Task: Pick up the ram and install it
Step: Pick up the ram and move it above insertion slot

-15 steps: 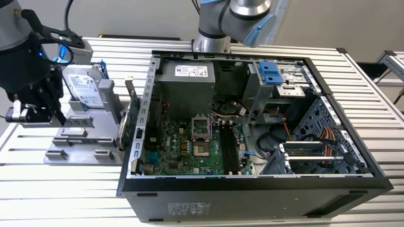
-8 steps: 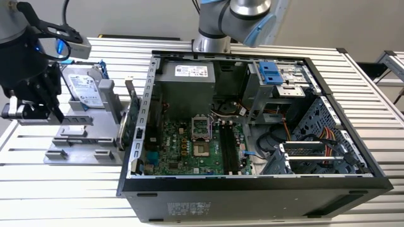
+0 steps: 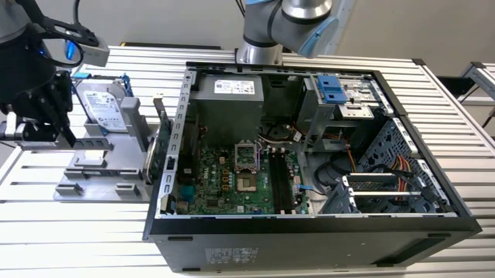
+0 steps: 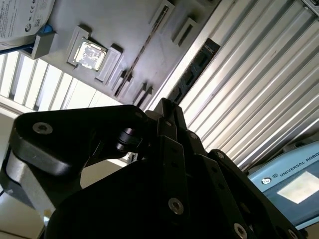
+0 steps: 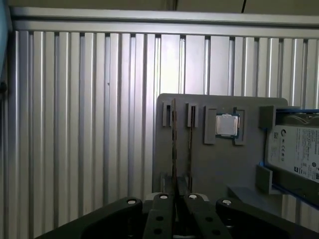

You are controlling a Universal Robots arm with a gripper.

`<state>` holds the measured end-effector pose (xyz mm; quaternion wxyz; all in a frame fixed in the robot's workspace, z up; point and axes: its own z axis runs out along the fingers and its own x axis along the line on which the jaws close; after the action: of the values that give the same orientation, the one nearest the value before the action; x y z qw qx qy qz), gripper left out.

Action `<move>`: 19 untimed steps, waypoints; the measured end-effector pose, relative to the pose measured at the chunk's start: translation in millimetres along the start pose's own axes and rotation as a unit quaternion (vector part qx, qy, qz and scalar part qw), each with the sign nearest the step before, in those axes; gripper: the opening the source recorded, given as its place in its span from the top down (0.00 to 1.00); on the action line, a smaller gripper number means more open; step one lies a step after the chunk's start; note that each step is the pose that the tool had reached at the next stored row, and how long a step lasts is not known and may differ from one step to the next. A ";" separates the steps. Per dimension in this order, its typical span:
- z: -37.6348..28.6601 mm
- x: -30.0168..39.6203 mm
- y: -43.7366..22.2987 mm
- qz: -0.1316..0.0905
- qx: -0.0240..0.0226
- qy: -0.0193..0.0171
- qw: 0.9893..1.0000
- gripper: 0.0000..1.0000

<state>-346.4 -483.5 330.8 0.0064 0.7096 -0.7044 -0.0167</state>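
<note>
A ribbed aluminium table (image 3: 69, 243) spans the exterior view. At centre and toward the exterior view's right lies a black open computer case (image 3: 309, 246), its green motherboard (image 3: 224, 174) exposed. At the exterior view's left sits a grey plastic holder (image 3: 93, 188) carrying a silver hard drive (image 3: 104, 107).

The black gripper (image 5: 177, 201) hangs over that holder. Its fingers look pressed together and hold the ram.

The ram (image 5: 173, 144), a thin dark stick, hangs on edge above the holder, where a twin stick (image 5: 190, 144) stands in the slots, roughly in line with the gripper. A square silver processor chip (image 5: 227, 124) sits just beside them.

A good pick, I judge, needed the jaws spread and centred on one stick alone. It had to be gripped by its flat faces and lifted straight out.
</note>
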 end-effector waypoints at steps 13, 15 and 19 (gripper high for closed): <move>-14.5 -0.2 0.5 0.000 0.000 0.000 1.000 1.00; -16.5 -0.3 0.6 0.000 0.000 0.000 1.000 1.00; -20.0 -0.3 0.7 0.000 0.000 0.000 1.000 1.00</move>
<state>-346.5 -483.4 350.9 0.0063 0.7096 -0.7044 -0.0167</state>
